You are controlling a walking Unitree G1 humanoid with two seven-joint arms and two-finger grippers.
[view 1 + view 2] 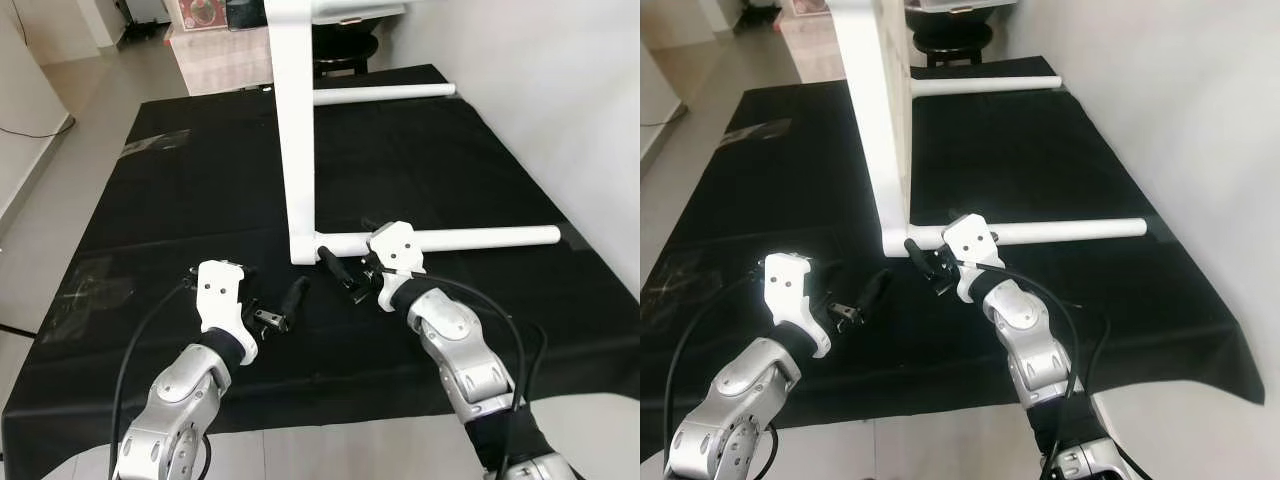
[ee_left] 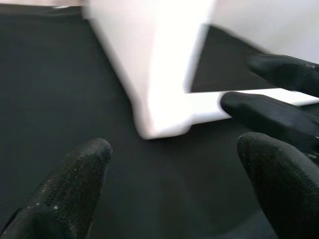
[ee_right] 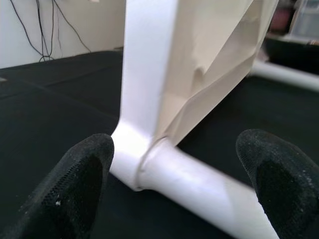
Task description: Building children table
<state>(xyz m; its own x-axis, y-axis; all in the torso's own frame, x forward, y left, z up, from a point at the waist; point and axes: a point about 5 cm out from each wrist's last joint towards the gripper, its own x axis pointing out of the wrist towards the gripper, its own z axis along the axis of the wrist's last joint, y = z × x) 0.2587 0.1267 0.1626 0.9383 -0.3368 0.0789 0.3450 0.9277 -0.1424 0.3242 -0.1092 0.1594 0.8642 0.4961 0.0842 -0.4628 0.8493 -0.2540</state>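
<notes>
At frame centre, the white table top (image 1: 292,120) stands on edge, rigid and probably light; the near leg (image 1: 470,238) suits gripping. Right gripper (image 1: 343,272) and left gripper (image 1: 283,306) both released.

1. The left gripper (image 1: 283,307) is reaching forward low over the worktop, its jaws spread apart.
2. The right gripper (image 1: 343,272) is extending ahead and inward, its jaws spread wide.
3. Both silver arms are bending at the elbow.
</notes>
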